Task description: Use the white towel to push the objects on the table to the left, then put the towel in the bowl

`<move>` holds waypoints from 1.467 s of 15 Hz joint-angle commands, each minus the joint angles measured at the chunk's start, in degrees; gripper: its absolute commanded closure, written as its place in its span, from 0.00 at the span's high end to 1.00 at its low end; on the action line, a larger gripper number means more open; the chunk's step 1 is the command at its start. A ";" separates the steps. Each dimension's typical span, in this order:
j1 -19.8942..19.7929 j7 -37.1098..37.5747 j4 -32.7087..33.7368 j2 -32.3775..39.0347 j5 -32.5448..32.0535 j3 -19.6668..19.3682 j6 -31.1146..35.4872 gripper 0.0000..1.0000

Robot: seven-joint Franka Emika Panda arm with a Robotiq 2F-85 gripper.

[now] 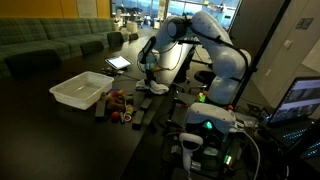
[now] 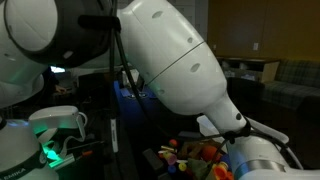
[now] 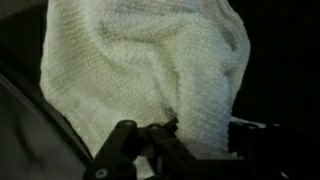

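White towel (image 3: pixel 150 60) fills our wrist view, pinched in our closed pincer (image 3: pixel 175 128) over the table (image 1: pixel 40 130); we judge the objects (image 1: pixel 120 103) not yet pushed, clustered beside the bowl (image 1: pixel 80 92)

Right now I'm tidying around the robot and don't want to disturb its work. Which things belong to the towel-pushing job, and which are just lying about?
Part of the job:
white towel
toy pieces
white bowl
black table
gripper, jaws closed on the towel

Just lying about:
tablet
green sofa
laptop
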 commanded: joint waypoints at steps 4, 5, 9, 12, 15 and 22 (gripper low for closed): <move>1.39 1.30 -12.10 -6.05 -3.69 -1.52 -0.67 0.04; 1.67 1.63 -13.82 -6.60 -4.01 -1.58 -0.52 0.04; 3.49 3.74 -19.02 -7.94 -4.66 -1.47 -1.52 0.04; 5.51 6.19 -21.84 -8.69 -4.10 -0.88 -3.44 0.04; 7.51 7.94 -23.58 -9.06 -3.43 0.07 -4.60 0.04; 11.29 11.17 -23.78 -7.58 1.08 5.13 -4.65 0.04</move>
